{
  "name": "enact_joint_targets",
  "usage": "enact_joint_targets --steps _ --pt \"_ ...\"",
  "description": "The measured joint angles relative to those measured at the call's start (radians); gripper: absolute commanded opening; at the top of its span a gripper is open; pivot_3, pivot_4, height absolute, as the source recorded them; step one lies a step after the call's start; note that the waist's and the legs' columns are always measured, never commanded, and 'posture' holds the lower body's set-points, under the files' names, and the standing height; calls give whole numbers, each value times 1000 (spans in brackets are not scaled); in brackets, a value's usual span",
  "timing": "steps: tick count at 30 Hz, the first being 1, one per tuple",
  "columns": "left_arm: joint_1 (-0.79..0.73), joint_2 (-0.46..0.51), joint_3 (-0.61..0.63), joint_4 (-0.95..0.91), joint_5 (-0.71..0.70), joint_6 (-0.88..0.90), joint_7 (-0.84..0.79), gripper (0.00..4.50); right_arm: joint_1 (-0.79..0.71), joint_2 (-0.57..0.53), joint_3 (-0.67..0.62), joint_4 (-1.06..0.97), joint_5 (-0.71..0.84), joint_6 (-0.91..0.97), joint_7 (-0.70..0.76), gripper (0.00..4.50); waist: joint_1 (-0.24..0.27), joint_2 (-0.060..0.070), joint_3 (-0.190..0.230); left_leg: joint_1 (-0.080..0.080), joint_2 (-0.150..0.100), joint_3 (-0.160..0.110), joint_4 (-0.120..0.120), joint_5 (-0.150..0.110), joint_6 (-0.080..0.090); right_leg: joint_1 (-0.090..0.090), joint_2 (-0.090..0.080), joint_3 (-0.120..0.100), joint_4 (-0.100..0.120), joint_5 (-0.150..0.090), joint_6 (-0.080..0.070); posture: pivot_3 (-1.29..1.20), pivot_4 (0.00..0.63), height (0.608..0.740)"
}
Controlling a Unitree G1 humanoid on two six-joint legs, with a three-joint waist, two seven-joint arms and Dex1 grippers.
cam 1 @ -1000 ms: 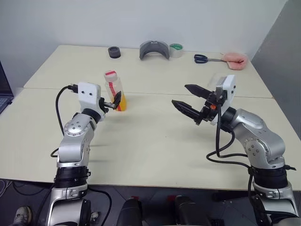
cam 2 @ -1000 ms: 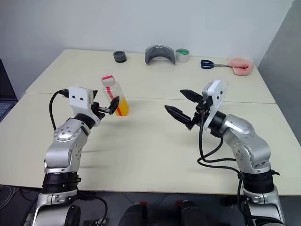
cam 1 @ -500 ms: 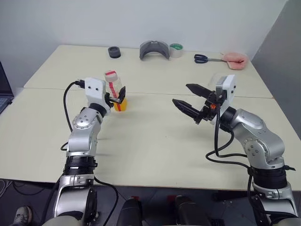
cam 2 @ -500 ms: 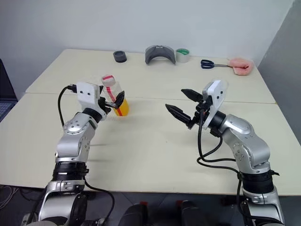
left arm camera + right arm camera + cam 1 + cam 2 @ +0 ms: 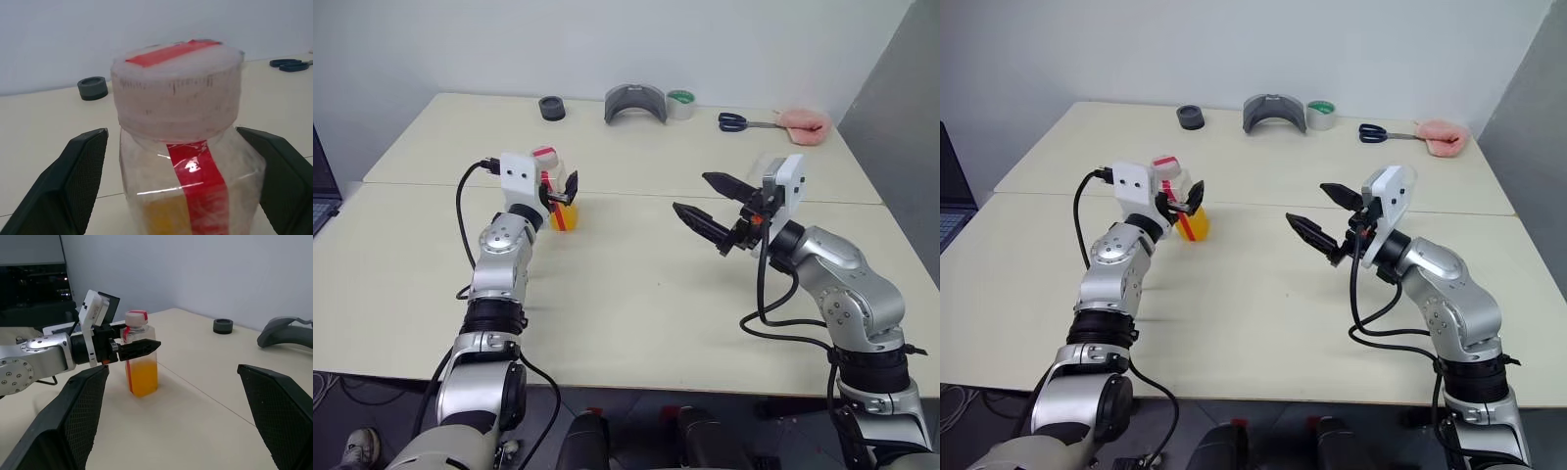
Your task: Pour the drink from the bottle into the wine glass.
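Beyond the bottle (image 5: 557, 191) we see a black ring (image 5: 551, 108), a grey curved piece (image 5: 634, 104), a tape roll (image 5: 679, 103) and scissors (image 5: 742, 121). Orange drink (image 5: 143, 377) fills its lower half. Our left gripper (image 5: 562, 193) brackets it, fingers wide; our right gripper (image 5: 709, 206) gapes, well to the bottle's right.

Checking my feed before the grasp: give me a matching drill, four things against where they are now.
Things:
1. bottle
2. scissors
3. left gripper
4. right gripper

Places:
A. far edge of the table, beside the pink cloth
B. open in the air above mid-table, holding nothing
C. standing between two open fingers
D. one finger on each side of the bottle

Pairs: 1-C, 2-A, 3-D, 4-B
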Motion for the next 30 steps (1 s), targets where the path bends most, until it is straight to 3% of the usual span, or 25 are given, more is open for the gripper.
enact_joint_targets --steps 3,10,21,30 --pt "-10 4 1 37 3 -26 -2 3875 0 0 -1 -3 2 3 -7 4500 0 0 0 0 0 0 0 0 0 0 0 0 0 0 0 0 150 740" --pt "-10 7 4 61 1 -48 -12 1826 1 1 -9 -12 9 11 -25 4500 0 0 0 0 0 0 0 0 0 0 0 0 0 0 0 0 150 740" --pt "-2 10 2 10 -6 -9 -47 1743 -13 11 -9 -12 9 21 -28 4500 0 0 0 -1 0 0 0 0 0 -1 0 0 0 0 0 0 150 740" --pt "-27 -40 -158 -250 -94 210 -329 1743 -194 110 18 40 -4 85 -122 4500 0 0 0 -1 0 0 0 0 0 -1 0 0 0 0 0 0 150 740"
